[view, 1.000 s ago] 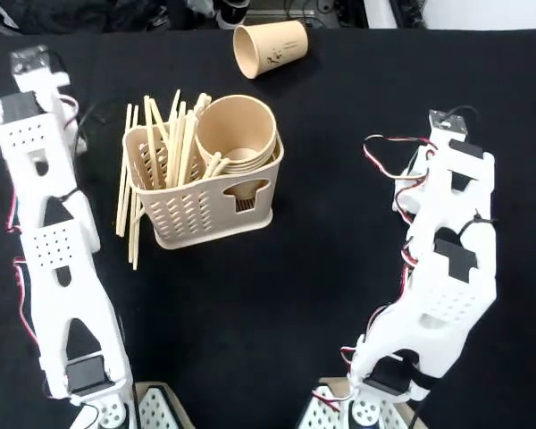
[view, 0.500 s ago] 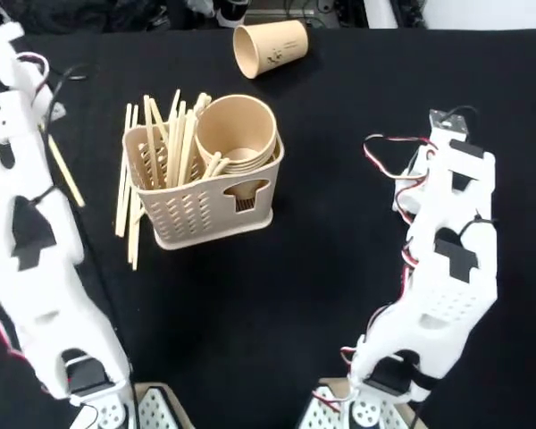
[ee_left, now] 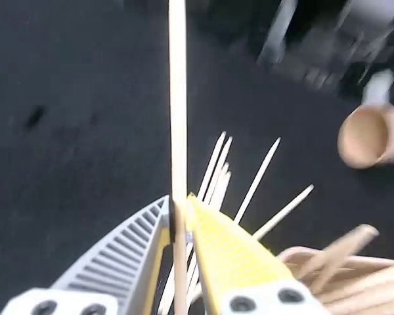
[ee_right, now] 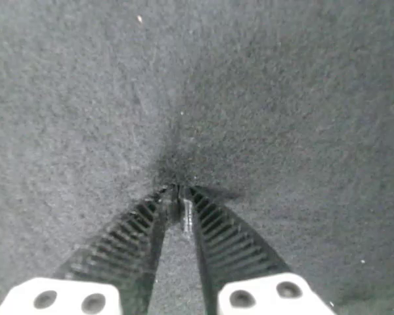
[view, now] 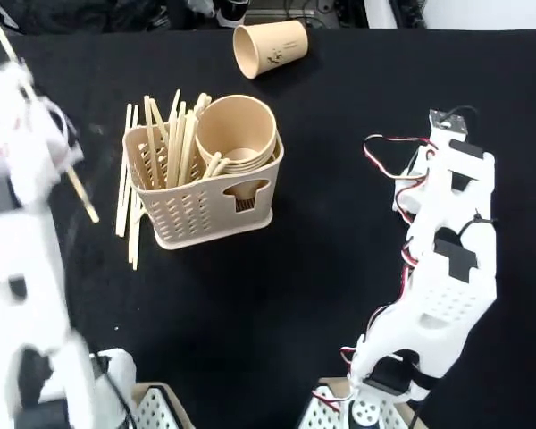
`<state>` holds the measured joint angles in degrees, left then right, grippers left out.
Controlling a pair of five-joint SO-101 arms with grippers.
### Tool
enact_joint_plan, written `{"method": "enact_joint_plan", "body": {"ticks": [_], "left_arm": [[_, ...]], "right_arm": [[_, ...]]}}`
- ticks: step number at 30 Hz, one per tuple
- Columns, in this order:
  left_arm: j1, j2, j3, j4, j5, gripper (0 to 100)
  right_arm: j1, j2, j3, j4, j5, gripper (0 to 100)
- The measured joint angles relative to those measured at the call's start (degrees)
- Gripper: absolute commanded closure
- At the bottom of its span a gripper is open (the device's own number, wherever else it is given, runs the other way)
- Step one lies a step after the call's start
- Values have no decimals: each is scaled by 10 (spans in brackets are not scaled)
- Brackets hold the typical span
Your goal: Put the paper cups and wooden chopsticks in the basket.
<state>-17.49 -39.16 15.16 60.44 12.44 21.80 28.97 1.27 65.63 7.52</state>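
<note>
Tabletop: flat, covered in black cloth with a fine fuzzy nap.

Right arm: white moulded plastic links with red, white and black wires, folded low at the tabletop's right side. Left arm: white plastic, raised at the left edge.

Basket: beige plastic, rectangular with rounded corners, walls perforated with small slots, one cut-out handle; it stands upright left of centre.

Stacked cups: tan paper, round rims, nested upright in the basket's right half. Loose cup: the same tan paper, lying on its side near the far edge, well apart from the basket.

Right tool: two black ribbed fingers pressed together at the tips, nothing between them, close over the cloth.

Left tool: one grey ribbed finger and one yellow finger, pinching a held chopstick.

Chopsticks: thin, straight, pale wood. Several stand tilted in the basket's left half; the outer chopsticks are just beside its left wall.
</note>
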Motion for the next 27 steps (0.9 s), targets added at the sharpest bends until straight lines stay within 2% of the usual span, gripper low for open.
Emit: {"method": "enact_joint_plan", "body": {"ticks": [7, 12, 17, 23, 24, 27], "left_arm": [[56, -379, 354, -328, 4, 971], [132, -592, 542, -500, 4, 971], [177, -616, 631, -536, -16, 970], [178, -569, 656, -540, -32, 968], [178, -561, 656, -540, -32, 948], [178, -545, 656, -540, -32, 802]], "right_arm": [[0, 0, 0, 0, 0, 986], [0, 0, 0, 0, 0, 986], [0, 0, 0, 0, 0, 986], [0, 0, 0, 0, 0, 986], [0, 0, 0, 0, 0, 986], [0, 0, 0, 0, 0, 986]]}}
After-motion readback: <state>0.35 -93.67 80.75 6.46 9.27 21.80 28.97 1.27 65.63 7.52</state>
